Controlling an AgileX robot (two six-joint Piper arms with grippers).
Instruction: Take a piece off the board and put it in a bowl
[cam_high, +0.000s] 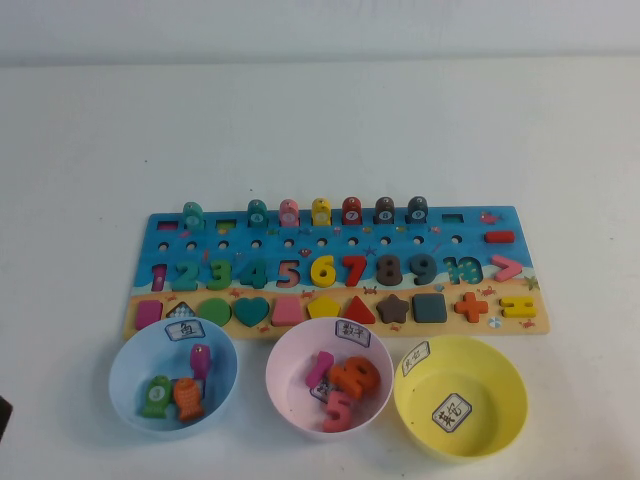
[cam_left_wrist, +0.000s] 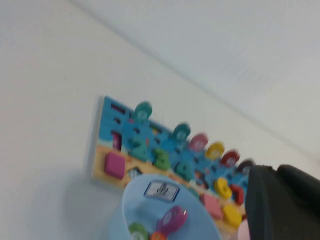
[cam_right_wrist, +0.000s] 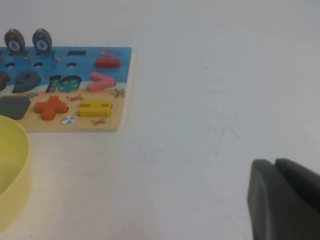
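The dark-teal heart piece (cam_high: 251, 311) lies in its slot in the board's front row, between a green circle and a pink block. The board (cam_high: 340, 225) lies across the table's middle. The yellow bowl (cam_high: 492, 385) stands empty in front of the board's right end; its rim also shows in the right wrist view (cam_right_wrist: 17, 170). My left gripper (cam_left_wrist: 276, 170) is shut and empty, at the near left, by the light-blue bowl (cam_left_wrist: 150, 210). My right gripper (cam_right_wrist: 274, 162) is shut and empty over bare table, right of the board's right end (cam_right_wrist: 120, 85).
A light-blue bowl (cam_high: 130, 385) holds fish pieces and a pink bowl (cam_high: 290, 385) holds numerals, both in front of the board. Fish pieces (cam_high: 320, 211) stand along the board's back row. Bare white table lies to the right and behind.
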